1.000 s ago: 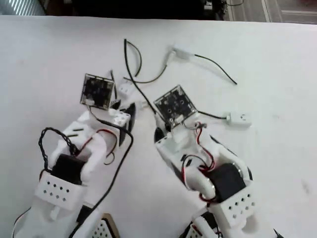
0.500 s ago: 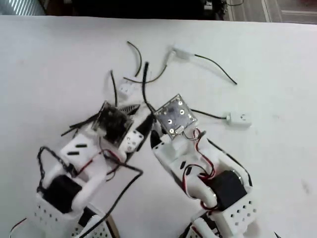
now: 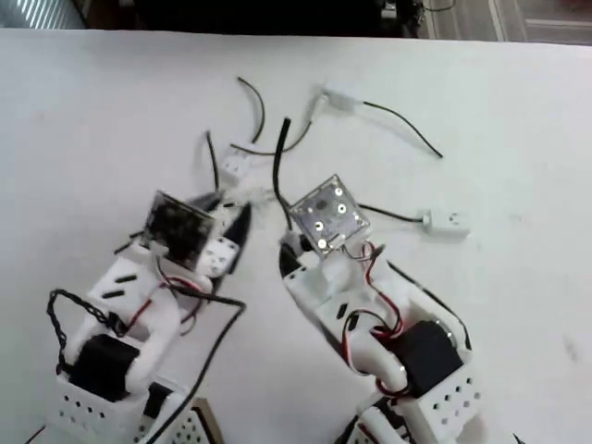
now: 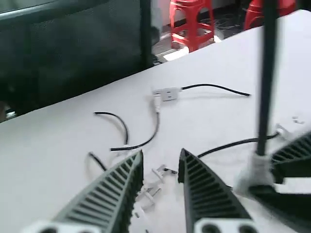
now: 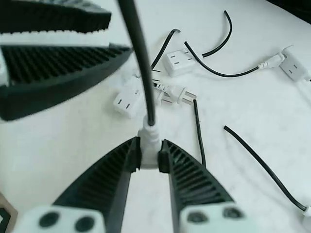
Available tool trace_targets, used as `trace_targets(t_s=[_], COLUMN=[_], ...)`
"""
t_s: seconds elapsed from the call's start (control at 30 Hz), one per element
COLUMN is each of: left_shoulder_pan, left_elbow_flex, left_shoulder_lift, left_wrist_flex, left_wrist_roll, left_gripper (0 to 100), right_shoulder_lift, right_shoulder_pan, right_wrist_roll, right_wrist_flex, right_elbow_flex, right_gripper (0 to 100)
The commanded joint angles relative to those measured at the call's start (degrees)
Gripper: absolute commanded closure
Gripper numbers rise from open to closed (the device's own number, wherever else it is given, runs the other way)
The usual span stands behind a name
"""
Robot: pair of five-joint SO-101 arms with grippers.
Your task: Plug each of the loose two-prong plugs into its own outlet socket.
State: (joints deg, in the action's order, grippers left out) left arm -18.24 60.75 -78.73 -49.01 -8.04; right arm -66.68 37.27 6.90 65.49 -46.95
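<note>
The white bench (image 3: 518,111) carries everything around its middle, a little toward the far edge. The left end effector (image 4: 160,162) hangs low over the scattered parts with its jaws spread and nothing between them. Just beside it, the right end effector (image 5: 149,144) is pinching the held plug (image 5: 148,135) by its white moulded body, and the black cord (image 5: 138,53) stands up stiffly out of it.

Beyond the held plug, one socket (image 5: 180,60) lies on the bench with a second socket (image 5: 127,99) near it. A loose plug (image 5: 177,92) rests just beside them, prongs bare.

From where I stand these look like feather-light, hard plastic pieces. I'd expect a socket to skid away under any push unless the free end effector pins it down. The cords seem springy enough to twist a plug in the grip. The moulded body is the place to hold, well clear of the thin prongs and never by the cord.
</note>
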Motion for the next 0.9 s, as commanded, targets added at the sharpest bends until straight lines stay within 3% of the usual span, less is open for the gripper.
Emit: trace_targets(t_s=[0.0,0.13,0.37,0.5,0.73,0.87], left_shoulder_pan=[5.1,1.0,-9.4,-3.0,12.0,13.9], left_elbow_flex=[-0.3,-0.4,-0.4,-0.6,-0.4,-1.3], left_shoulder_lift=[-0.5,-0.7,-0.7,-0.7,-0.3,5.4], left_wrist_flex=[1.6,1.1,-1.8,-1.4,-2.0,-4.5], left_wrist_roll=[-0.2,-0.5,-5.3,-1.5,5.4,2.4], left_gripper=[86,86,86,86,77,76], right_shoulder_lift=[-1.0,-0.9,-0.7,-0.6,-0.4,-0.3], right_shoulder_pan=[3.7,8.1,8.4,4.6,-11.9,-18.2], right_wrist_roll=[-0.5,-0.5,-0.5,-0.5,-0.5,-0.1], right_wrist_flex=[-0.6,-1.5,-2.5,-2.2,-5.7,-10.3], right_elbow_flex=[0.6,0.7,0.7,0.6,-3.0,-8.6], right_gripper=[98.1,98.1,98.1,98.1,98.1,98.1])
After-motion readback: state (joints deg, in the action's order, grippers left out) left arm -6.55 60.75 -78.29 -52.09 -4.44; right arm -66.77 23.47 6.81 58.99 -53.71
